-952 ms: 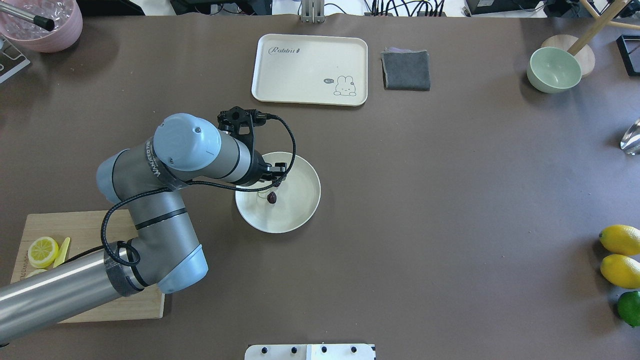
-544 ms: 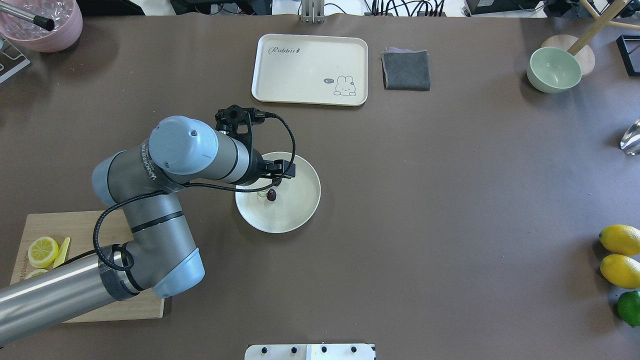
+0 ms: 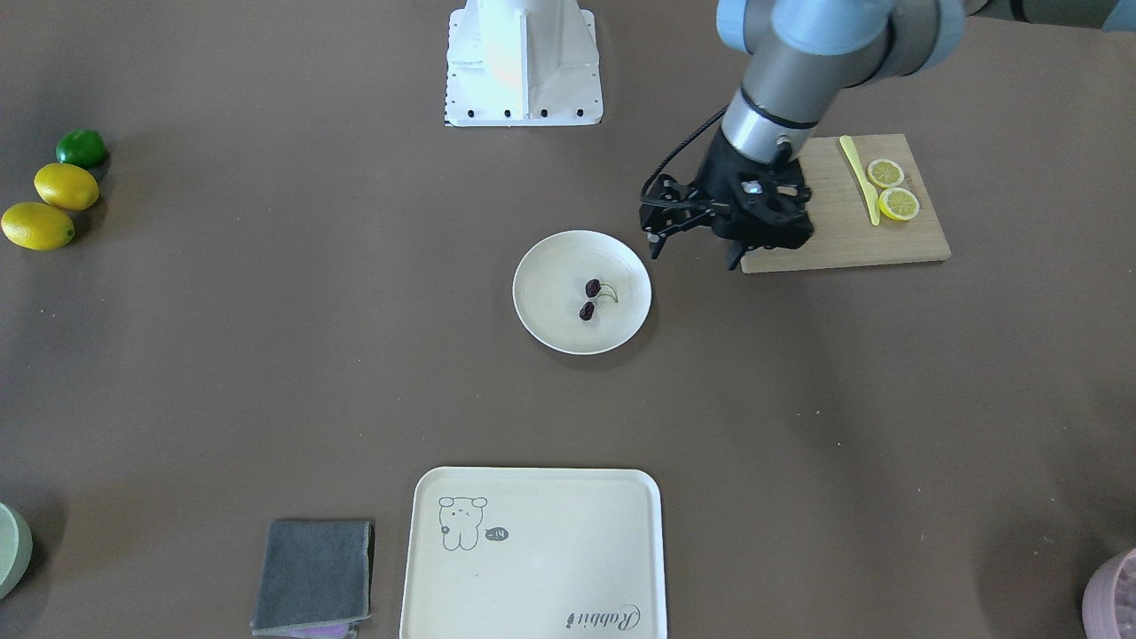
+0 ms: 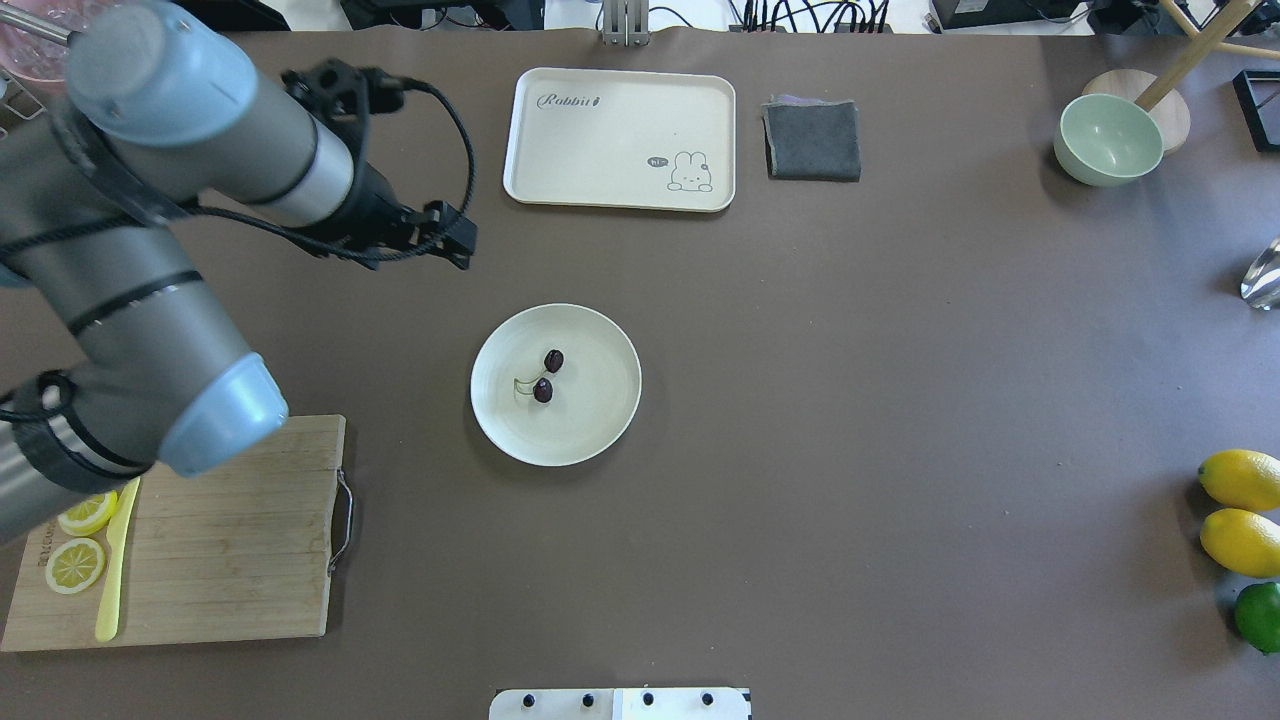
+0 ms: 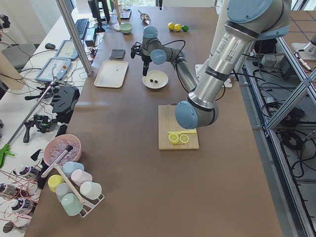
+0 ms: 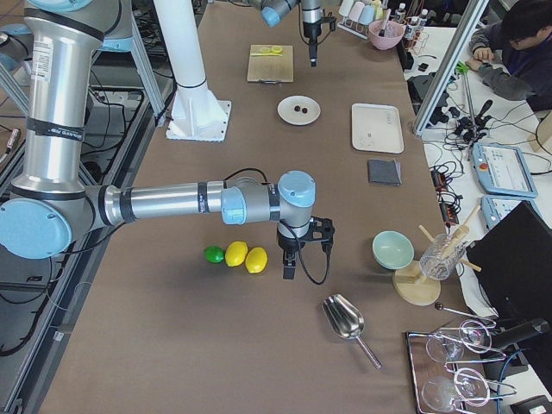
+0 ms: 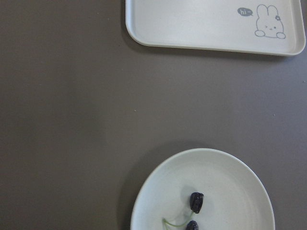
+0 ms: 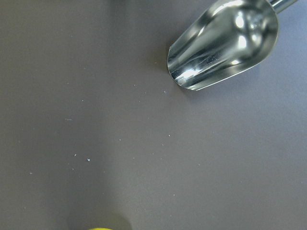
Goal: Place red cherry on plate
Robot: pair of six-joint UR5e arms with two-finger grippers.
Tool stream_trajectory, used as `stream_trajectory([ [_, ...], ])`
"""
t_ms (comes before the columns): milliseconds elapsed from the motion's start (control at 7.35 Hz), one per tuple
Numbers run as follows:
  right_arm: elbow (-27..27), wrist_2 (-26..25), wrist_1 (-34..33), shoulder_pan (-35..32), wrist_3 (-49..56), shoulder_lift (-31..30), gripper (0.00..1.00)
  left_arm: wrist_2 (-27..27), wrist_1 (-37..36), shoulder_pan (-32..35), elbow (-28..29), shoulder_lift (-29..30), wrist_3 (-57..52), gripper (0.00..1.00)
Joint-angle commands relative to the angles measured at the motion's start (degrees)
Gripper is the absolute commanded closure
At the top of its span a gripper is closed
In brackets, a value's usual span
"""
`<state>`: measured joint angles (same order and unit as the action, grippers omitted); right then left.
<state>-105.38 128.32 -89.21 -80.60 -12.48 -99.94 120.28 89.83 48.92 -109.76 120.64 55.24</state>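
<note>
A robotics lab: a brown-covered table (image 4: 900, 400) bearing a white robot pedestal (image 3: 522, 62), aluminium posts (image 5: 75, 34) along its far edge, and beyond them benches with teach pendants (image 6: 496, 164), a keyboard (image 5: 81, 27), cables (image 4: 800, 18) and a seated person (image 6: 517, 39).

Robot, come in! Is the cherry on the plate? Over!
Left gripper open, empty, clear of the plate. Right gripper near the lemons, open or shut unknown. Red cherry lying in the plate. A second cherry also on the plate.
</note>
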Motion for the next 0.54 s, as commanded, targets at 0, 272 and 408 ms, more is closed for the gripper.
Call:
stream_trajectory([
  [0,0.44,0.0,0.0,-0.09,0.0,-0.61,0.0,8.2,-10.86,16.13,-3.96,-3.54,-19.52,0.02],
  [272,0.44,0.09,0.0,-1.31,0.52,-0.7,0.0,8.65,-30.75,28.37,-3.02,-4.01,-50.51,0.02],
  [408,0.52,0.18,-0.09,-2.88,3.22,-1.04,0.0,8.92,-35.38,35.91,-0.92,-3.74,-60.58,0.02],
])
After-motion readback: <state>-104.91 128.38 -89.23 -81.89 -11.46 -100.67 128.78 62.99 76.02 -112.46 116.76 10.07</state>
